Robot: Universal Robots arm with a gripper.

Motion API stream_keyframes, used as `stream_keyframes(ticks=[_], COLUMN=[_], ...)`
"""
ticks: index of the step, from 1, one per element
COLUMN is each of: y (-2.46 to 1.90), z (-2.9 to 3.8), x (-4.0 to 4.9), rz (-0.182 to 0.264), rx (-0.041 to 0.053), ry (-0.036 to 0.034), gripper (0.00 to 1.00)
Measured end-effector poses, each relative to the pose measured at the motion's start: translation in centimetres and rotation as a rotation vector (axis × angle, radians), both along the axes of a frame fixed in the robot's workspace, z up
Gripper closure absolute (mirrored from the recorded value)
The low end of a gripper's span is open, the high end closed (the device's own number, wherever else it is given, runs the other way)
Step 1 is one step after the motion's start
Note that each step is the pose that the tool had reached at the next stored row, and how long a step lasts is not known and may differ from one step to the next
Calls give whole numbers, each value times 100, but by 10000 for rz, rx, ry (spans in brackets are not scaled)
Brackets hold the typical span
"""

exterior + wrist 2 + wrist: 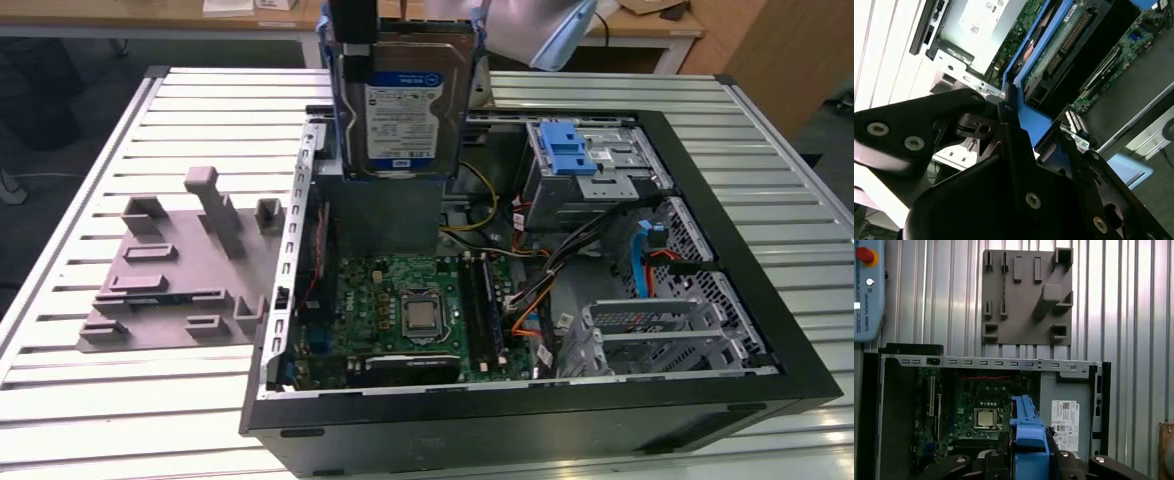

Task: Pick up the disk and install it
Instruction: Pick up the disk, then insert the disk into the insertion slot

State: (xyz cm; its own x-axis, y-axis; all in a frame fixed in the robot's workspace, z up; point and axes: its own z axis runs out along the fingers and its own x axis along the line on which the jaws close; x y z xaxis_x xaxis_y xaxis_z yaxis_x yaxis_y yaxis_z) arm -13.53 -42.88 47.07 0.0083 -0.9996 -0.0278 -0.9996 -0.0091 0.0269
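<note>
Pick-up done, install not. Your worktop [200, 110] of pale metal slats carries the open computer case [534, 415], lying on its side, and the disk [400, 105] hangs upright in the air over the case's far end, label toward the exterior camera, seated in no bay. The tool [1004, 107] is closed on the disk: in the second wrist view its dark fingers [979, 102] pinch the edge of the blue carrier frame. So what is left, as I judge it, is the whole placing and seating.

Around it, by size:
- The grey power-supply box [387, 215] sits directly beneath the disk and looks like the nearest thing to foul.
- The green motherboard [400, 310] fills the near left part of the case floor.
- On the worktop, toward the exterior view's left and apart from the case, lies a grey fixture plate [167, 265] with raised blocks.
- The grey drive bay with its blue latch [577, 150] stands toward the exterior view's right of the disk, well apart from it.
- Loose orange, yellow and blue cables [534, 290] trail between motherboard and bays; you may find them a snag risk.
</note>
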Motion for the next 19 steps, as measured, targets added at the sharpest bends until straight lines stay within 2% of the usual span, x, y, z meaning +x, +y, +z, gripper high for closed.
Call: stream_keyframes(ticks=[2, 4, 9, 10, 14, 19], y=[-16, -56, -231, -249, -259, -259], z=[-2, -4, -15, -19, -28, -28], x=[71, 106, 133, 153, 269, 283], rz=[1, 0, 0, 0, 1, 0], rx=[0, -1, -1, 1, -1, -1], ry=[9, 12, 12, 12, 12, 12], gripper=[64, 64, 64, 64, 64, 64])
